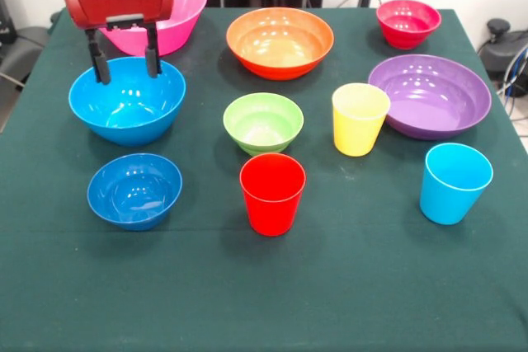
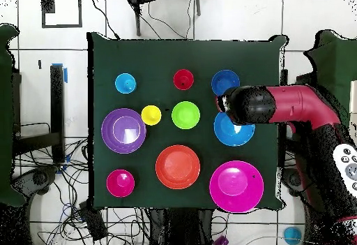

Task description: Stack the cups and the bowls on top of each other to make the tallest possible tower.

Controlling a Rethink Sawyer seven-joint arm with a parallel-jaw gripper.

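My gripper is open and empty, its two black fingers hanging well above the near rim of the large blue bowl. In the overhead view the arm's head covers that bowl's upper edge. The small blue bowl, green bowl, red cup, yellow cup, sky-blue cup, purple bowl, orange bowl, pink bowl and small red bowl all stand upright and apart. Nothing is stacked.
A dark green cloth covers the table, with bare cloth along its near side. In the overhead view the red arm reaches in from the right edge. Cables and stands lie on the floor around the table.
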